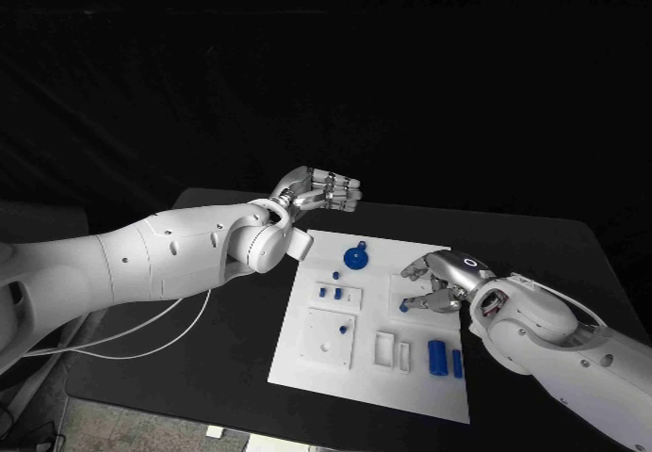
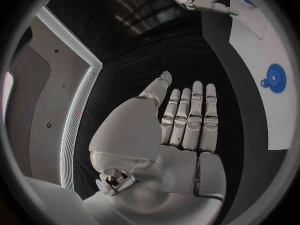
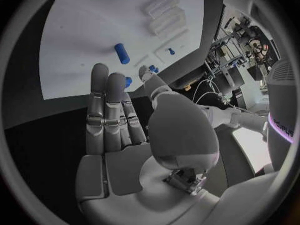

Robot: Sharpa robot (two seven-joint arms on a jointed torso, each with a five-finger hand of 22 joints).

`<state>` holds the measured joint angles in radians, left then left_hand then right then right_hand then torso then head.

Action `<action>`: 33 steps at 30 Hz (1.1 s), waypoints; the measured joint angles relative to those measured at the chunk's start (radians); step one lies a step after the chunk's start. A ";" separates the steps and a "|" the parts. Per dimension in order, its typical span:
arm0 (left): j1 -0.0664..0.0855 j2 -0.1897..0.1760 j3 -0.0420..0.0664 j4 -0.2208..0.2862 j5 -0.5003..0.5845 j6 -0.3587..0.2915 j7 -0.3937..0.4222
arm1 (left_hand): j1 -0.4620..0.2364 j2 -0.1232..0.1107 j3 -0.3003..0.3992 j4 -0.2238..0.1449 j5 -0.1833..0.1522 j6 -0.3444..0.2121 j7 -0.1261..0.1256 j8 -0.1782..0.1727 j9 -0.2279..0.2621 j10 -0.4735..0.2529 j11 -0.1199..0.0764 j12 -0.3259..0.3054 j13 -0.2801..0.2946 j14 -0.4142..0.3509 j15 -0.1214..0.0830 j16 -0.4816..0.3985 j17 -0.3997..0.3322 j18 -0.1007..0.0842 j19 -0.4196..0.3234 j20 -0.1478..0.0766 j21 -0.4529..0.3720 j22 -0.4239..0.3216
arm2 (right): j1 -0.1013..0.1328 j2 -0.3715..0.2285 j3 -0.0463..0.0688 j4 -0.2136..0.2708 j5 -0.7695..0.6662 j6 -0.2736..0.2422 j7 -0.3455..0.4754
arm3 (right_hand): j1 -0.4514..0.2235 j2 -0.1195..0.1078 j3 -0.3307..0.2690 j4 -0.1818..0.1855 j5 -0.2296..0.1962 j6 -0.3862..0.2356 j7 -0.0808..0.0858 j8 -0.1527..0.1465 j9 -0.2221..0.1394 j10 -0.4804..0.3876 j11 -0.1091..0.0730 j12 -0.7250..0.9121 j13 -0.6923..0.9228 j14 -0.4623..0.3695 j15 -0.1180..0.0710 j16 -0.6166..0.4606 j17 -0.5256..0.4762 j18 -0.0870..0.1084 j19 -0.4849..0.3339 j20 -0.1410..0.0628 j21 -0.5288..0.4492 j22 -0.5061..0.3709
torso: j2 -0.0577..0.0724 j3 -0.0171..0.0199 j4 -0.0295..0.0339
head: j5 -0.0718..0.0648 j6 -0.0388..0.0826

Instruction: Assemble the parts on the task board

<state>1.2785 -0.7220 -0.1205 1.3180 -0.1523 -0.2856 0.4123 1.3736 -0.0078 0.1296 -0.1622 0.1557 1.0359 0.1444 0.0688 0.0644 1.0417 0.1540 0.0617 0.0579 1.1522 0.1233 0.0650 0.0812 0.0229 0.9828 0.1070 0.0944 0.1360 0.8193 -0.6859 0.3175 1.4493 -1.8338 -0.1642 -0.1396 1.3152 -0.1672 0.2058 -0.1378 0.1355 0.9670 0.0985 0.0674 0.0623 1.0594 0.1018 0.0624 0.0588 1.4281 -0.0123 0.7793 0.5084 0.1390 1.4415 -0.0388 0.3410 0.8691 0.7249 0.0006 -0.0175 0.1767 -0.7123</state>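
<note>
Right hand (image 1: 437,281) hovers released just beside small blue peg (image 1: 405,305), nearer than empty, off-board left hand (image 1: 319,191).

white task board (image 1: 306,367), blue parts (image 1: 437,356), black table (image 1: 544,245)

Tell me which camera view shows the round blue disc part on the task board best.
The head view: the round blue disc part lies in full sight near the far edge of the task board, among the other parts. The left wrist view shows it too, but bent at the circle's rim. In the right wrist view I cannot pick it out.
</note>
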 measured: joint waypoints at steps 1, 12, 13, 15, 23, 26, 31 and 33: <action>0.000 0.000 0.000 0.000 0.000 0.000 0.000 | 0.000 0.000 0.000 0.000 0.000 0.000 0.000 0.000 0.000 0.000 0.000 0.000 0.000 0.000 0.000 0.000 0.000 0.000 0.000 0.000 0.000 0.000 | 0.000 0.005 -0.002 -0.008 -0.003 0.006 -0.001 | 0.000 0.000 0.000 0.000 0.000 0.000 0.000 0.000 0.000 0.000 0.000 0.000 0.000 0.000 0.000 0.000 0.000 0.002 0.000 0.000 0.000 0.000 | 0.000 -0.0001 0.0004 | -0.001 0.001; 0.000 -0.002 0.000 -0.001 0.000 0.002 0.000 | 0.000 0.000 0.000 0.000 0.000 0.000 0.000 0.000 0.000 0.000 0.000 0.000 0.000 0.000 0.000 0.000 0.000 0.000 0.000 0.000 0.000 0.000 | -0.001 0.032 -0.026 -0.048 -0.028 0.062 -0.007 | -0.014 0.038 0.033 -0.033 -0.013 0.064 0.001 0.000 0.000 0.046 -0.013 0.000 0.000 0.003 -0.002 0.000 -0.001 0.004 0.006 -0.006 -0.006 0.006 | 0.000 -0.0010 -0.0002 | 0.000 0.001; 0.000 -0.002 0.000 -0.001 0.000 0.002 0.000 | 0.000 0.000 0.000 0.000 0.000 0.000 0.000 0.000 0.000 0.000 0.000 0.000 0.000 0.000 0.000 0.000 0.000 0.000 0.000 0.000 0.000 0.000 | -0.001 0.034 -0.028 -0.049 -0.030 0.067 -0.007 | -0.026 0.049 0.057 -0.054 -0.018 0.080 0.004 0.000 0.000 0.056 -0.016 0.000 0.000 0.003 -0.008 0.000 -0.001 0.005 0.008 -0.008 -0.006 0.012 | 0.000 -0.0011 -0.0007 | 0.000 0.001; 0.000 -0.002 0.000 -0.001 0.000 0.002 0.000 | 0.000 0.000 0.000 0.000 0.000 0.000 0.000 0.000 0.000 0.000 0.000 0.000 0.000 0.000 0.000 0.000 0.000 0.000 0.000 0.000 0.000 -0.002 | -0.001 0.038 -0.030 -0.051 -0.032 0.074 -0.007 | -0.041 0.064 0.104 -0.077 -0.036 0.107 0.006 0.000 0.000 0.079 -0.020 0.000 0.000 0.004 -0.011 0.000 0.002 0.005 0.009 -0.009 -0.001 0.020 | 0.000 -0.0010 -0.0009 | 0.000 0.000; 0.000 -0.003 0.000 -0.001 0.000 0.003 -0.001 | 0.000 0.000 0.000 0.000 0.000 0.000 0.000 0.000 0.000 0.000 0.000 0.000 0.000 0.000 0.000 0.000 0.000 0.000 0.000 0.000 0.000 -0.002 | -0.002 0.049 -0.036 -0.057 -0.043 0.092 -0.005 | -0.086 0.078 0.252 -0.120 -0.074 0.163 0.009 0.000 0.000 0.126 -0.032 -0.001 -0.001 0.012 -0.019 0.007 0.009 0.005 0.013 -0.013 0.014 0.047 | 0.000 -0.0008 -0.0009 | -0.002 -0.002; 0.000 -0.003 0.000 -0.001 0.000 0.003 -0.001 | 0.000 0.000 0.000 0.000 0.000 0.000 0.000 0.000 0.000 0.000 0.000 0.000 0.000 0.000 0.000 0.000 0.000 0.000 0.000 0.000 0.000 -0.003 | -0.002 0.052 -0.036 -0.060 -0.047 0.092 -0.005 | -0.095 0.079 0.277 -0.119 -0.074 0.174 0.007 0.000 0.000 0.137 -0.037 -0.001 -0.001 0.015 -0.022 0.008 0.010 0.005 0.013 -0.013 0.014 0.053 | 0.000 -0.0007 -0.0009 | -0.002 -0.002; 0.000 -0.003 0.000 -0.001 0.000 0.003 -0.001 | 0.000 0.000 0.000 0.000 0.000 0.000 0.000 0.000 0.000 0.000 0.000 0.000 0.000 0.000 0.000 0.000 0.000 0.000 0.000 0.000 0.004 -0.004 | -0.003 0.056 -0.036 -0.063 -0.053 0.089 -0.005 | -0.102 0.086 0.290 -0.105 -0.081 0.196 0.002 -0.001 0.000 0.161 -0.043 -0.001 -0.002 0.018 -0.025 0.009 0.013 0.005 0.017 -0.016 0.014 0.058 | 0.000 -0.0004 -0.0009 | -0.004 -0.003; 0.000 -0.003 0.000 -0.001 0.000 0.003 -0.001 | 0.000 0.000 0.000 0.000 0.000 0.000 0.000 0.000 0.000 0.000 0.000 0.000 0.000 0.000 0.000 0.000 0.000 0.000 0.000 0.000 0.004 -0.004 | -0.004 0.058 -0.037 -0.063 -0.057 0.085 -0.006 | -0.105 0.090 0.303 -0.107 -0.081 0.207 -0.002 -0.001 0.000 0.171 -0.048 -0.001 -0.002 0.020 -0.027 0.009 0.013 0.003 0.021 -0.019 0.018 0.060 | 0.000 -0.0004 -0.0009 | -0.004 -0.004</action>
<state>1.2785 -0.7250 -0.1207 1.3168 -0.1523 -0.2823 0.4113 1.3736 -0.0078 0.1296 -0.1621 0.1557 1.0358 0.1444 0.0689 0.0645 1.0417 0.1540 0.0617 0.0579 1.1523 0.1233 0.0650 0.0809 0.0229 0.9828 0.1070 0.0983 0.1322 0.8154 -0.6283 0.2807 1.3858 -1.8903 -0.0793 -0.1452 1.2100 -0.0773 0.5087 -0.2443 0.0542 1.1741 0.0966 0.0667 0.0627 1.2304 0.0538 0.0614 0.0571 1.4483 -0.0389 0.7879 0.5218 0.1416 1.4623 -0.0583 0.3585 0.9292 0.7252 0.0002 -0.0184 0.1729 -0.7161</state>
